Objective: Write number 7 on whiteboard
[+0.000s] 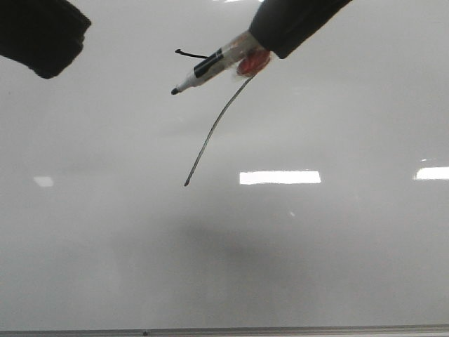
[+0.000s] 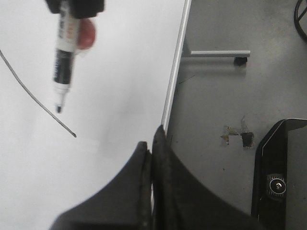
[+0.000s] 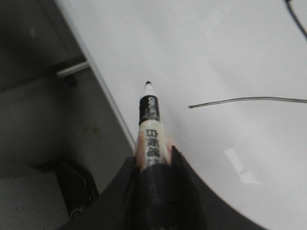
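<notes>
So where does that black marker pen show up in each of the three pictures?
Front view: marker, upper middle, tip pointing lower left.
Left wrist view: marker, upper left, tip down.
Right wrist view: marker, centre, held by the right gripper.
Shared landmark: the number 7 leg, drawn beside it.

Number 7 [image 1: 210, 133] sits on the whiteboard [image 1: 316, 267], upper middle. Marker [image 1: 200, 70] lies across its top stroke, tip pointing left, held in right gripper [image 3: 152, 191] at upper right. Left gripper [image 1: 42, 35] at upper left, well apart.
</notes>
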Controlling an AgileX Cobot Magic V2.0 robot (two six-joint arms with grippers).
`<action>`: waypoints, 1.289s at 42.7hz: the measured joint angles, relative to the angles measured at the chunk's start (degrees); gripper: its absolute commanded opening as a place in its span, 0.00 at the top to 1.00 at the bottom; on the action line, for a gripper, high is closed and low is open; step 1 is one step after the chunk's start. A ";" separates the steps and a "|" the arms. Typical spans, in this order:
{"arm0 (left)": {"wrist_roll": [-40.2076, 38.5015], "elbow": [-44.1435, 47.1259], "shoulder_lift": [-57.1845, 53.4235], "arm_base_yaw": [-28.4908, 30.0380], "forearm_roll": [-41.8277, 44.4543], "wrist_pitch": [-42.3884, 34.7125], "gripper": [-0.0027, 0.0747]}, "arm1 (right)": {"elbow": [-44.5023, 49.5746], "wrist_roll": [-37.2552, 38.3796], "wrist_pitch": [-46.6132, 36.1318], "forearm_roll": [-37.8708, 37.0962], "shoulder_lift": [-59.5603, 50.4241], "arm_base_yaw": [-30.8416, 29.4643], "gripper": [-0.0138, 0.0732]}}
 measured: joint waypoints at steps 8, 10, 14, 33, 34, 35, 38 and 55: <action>0.00 -2.53 0.00 0.00 0.25 1.33 0.52 | 0.00 -3.19 4.48 -0.76 -1.88 4.07 0.91; 0.43 -3.11 0.00 0.00 0.34 1.33 0.45 | 0.00 -3.29 4.61 -0.76 -1.88 5.52 0.91; 1.72 -3.23 0.00 0.00 0.34 1.60 0.42 | 0.00 -3.43 4.61 -0.79 -1.88 8.54 0.91; 2.95 -3.36 5.56 -4.94 4.13 1.61 0.61 | -0.18 -3.56 1.71 -0.79 -1.88 13.88 0.91; 2.95 -3.36 5.56 -4.94 4.37 1.61 0.62 | -0.18 -3.56 1.84 -0.79 -1.88 13.88 0.91; 2.95 -3.36 5.56 -4.94 4.58 1.61 0.65 | -0.18 -3.56 1.99 -0.67 -1.88 13.88 0.91; 2.95 -3.36 5.56 -4.94 5.30 1.46 0.68 | -0.18 -3.56 2.21 -0.25 -1.88 13.88 0.91; 2.95 -3.36 7.85 -4.94 5.60 1.03 0.86 | -0.18 -3.56 2.35 1.64 -1.88 13.88 0.91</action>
